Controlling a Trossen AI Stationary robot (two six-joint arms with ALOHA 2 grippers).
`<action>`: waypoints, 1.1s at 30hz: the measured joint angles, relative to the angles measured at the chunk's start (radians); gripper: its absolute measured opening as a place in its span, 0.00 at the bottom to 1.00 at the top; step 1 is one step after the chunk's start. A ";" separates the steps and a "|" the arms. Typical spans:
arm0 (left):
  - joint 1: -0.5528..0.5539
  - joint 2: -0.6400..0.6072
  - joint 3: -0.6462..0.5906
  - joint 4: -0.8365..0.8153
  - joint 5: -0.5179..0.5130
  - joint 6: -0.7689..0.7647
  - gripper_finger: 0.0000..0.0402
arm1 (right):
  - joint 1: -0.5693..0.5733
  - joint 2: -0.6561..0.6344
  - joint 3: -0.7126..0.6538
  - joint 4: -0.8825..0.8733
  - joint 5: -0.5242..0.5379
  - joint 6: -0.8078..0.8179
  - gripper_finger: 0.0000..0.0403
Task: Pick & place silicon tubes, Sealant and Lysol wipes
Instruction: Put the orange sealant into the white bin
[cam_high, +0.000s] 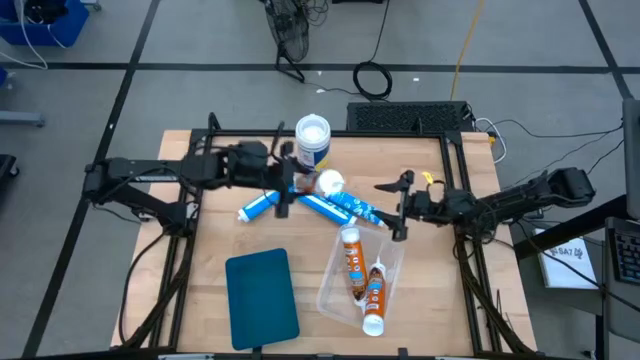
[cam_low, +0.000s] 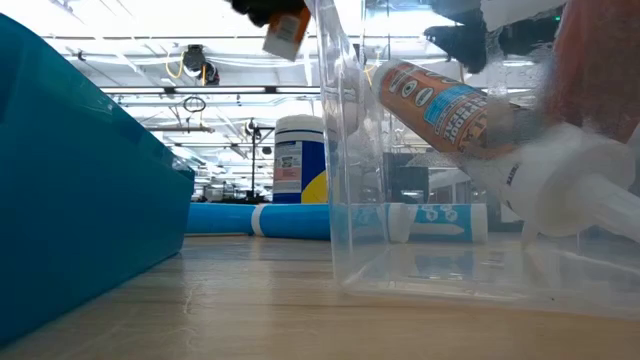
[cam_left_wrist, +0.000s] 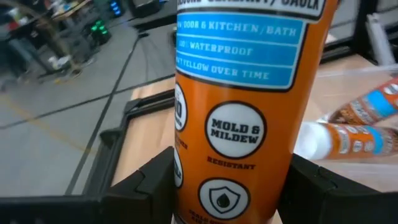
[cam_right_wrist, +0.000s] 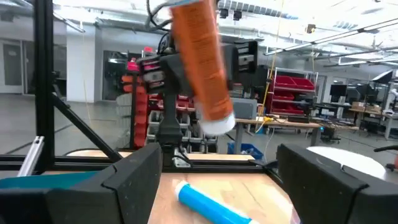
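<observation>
Orange sealant tube (cam_left_wrist: 242, 106): pinched in the left end effector (cam_high: 290, 180), lifted above the wooden desk (cam_high: 210, 230).
Lysol wipes canister, white lid, blue-and-yellow label (cam_high: 312, 140): upright at the desk's far edge.
Right end effector (cam_high: 400, 207): fingers spread, empty, beside the clear plastic bin (cam_high: 335, 290).

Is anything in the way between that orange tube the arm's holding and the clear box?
Only the blue tubes, lying on the table under that path. The left gripper holds the orange tube raised above them. The right gripper waits open beside the clear box.
</observation>
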 joint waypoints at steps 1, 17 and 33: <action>-0.014 0.014 0.000 0.014 0.000 0.009 0.53 | -0.011 0.024 0.023 0.000 -0.020 -0.001 0.73; -0.053 0.116 -0.001 0.067 -0.024 -0.001 0.53 | -0.066 0.332 0.370 0.008 -0.231 -0.112 0.73; -0.054 0.123 0.000 0.061 -0.008 -0.007 0.54 | -0.068 0.445 0.511 0.006 -0.300 -0.109 0.68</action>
